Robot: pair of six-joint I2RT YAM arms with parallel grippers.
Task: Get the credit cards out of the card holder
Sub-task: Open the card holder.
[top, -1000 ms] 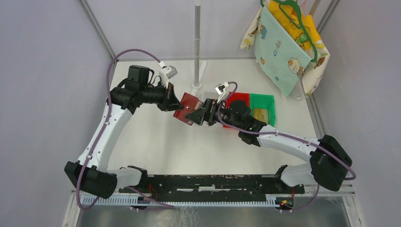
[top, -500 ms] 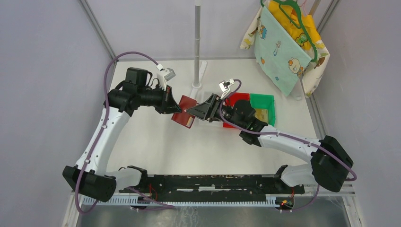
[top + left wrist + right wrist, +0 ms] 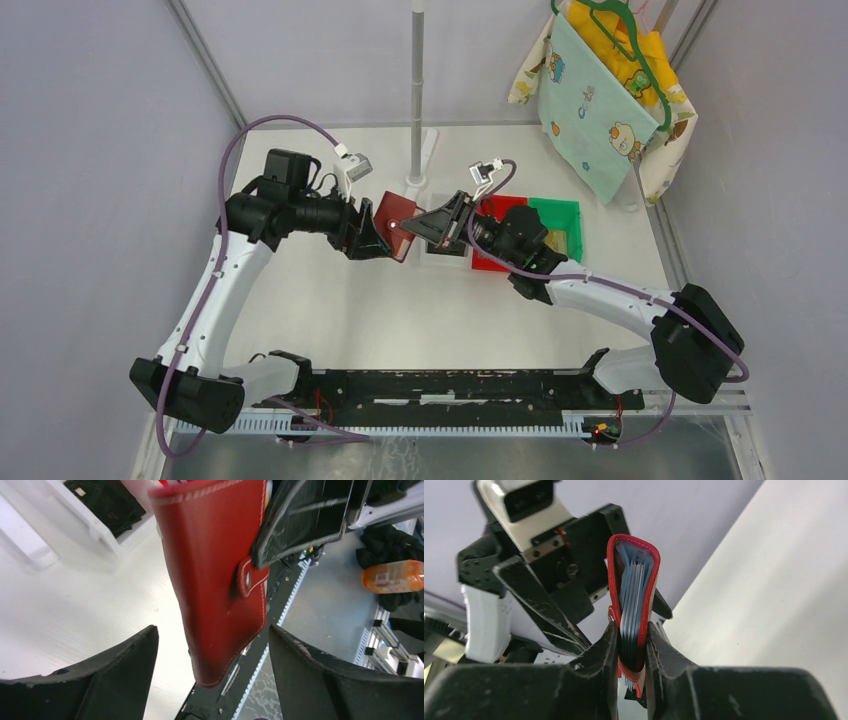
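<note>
Pinching the red card holder up in the air

On the left, the left claw is wide open, with one side on each side of the holder, not touching it. On the right, the right claw squeezes the holder tight. Grey-blue cards sit inside it.

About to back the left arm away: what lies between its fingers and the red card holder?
Nothing. In the left wrist view only empty gaps separate the card holder from the fingers of the open left gripper.
</note>
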